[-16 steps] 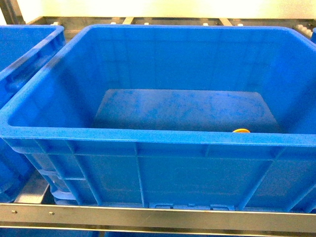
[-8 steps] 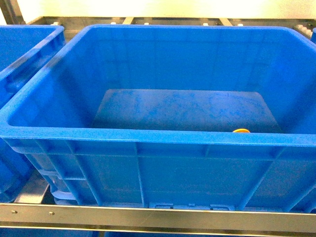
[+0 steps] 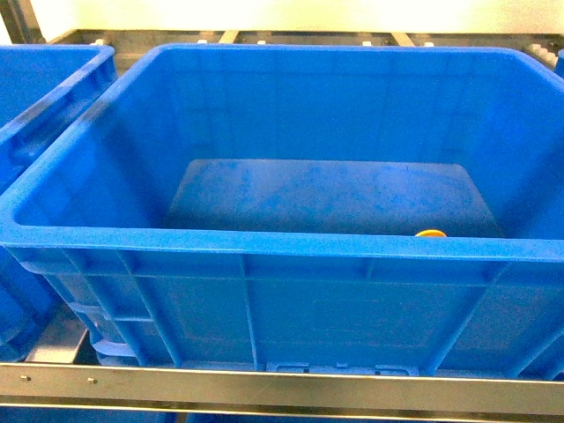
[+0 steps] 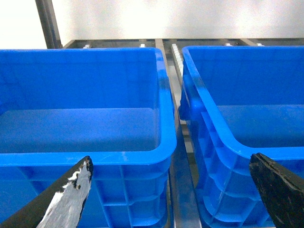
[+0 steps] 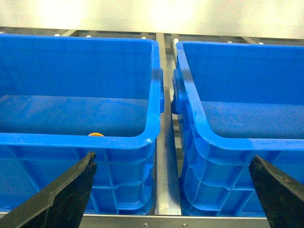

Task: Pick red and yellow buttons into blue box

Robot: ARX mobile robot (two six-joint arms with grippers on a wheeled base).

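Steel racking with roller rails (image 3: 264, 388) carries the crates, and a pale wall closes the background.

**Task items.** The yellow button (image 3: 431, 233) lies inside the blue box (image 3: 264, 240), on the floor close against the near wall and toward the right; only the top of its cap shows above the rim. The right wrist view confirms this: the same cap (image 5: 96, 135) peeks over the near rim of the left-hand crate. The red button is not visible in any view. It may sit in the strip of floor hidden behind the near wall, or it may lie elsewhere; the pictures do not settle this.

**Change.** Across the last second the head view shows no difference: the box, the yellow cap and the rack hold the same positions. Judged from this, one of the two buttons is deposited and the scene is at rest; the red one remains unaccounted for.

**Surroundings.** A second blue crate (image 3: 44, 97) stands just left of the box, and a third (image 5: 237, 99) just right of it, each separated by a narrow rail gap.

**Arm pose.** Neither arm appears in the head view. The left gripper (image 4: 173, 190) and the right gripper (image 5: 173, 190) each sit low in front of the rack, aimed level at a gap between crates, fingers spread wide with nothing between them.
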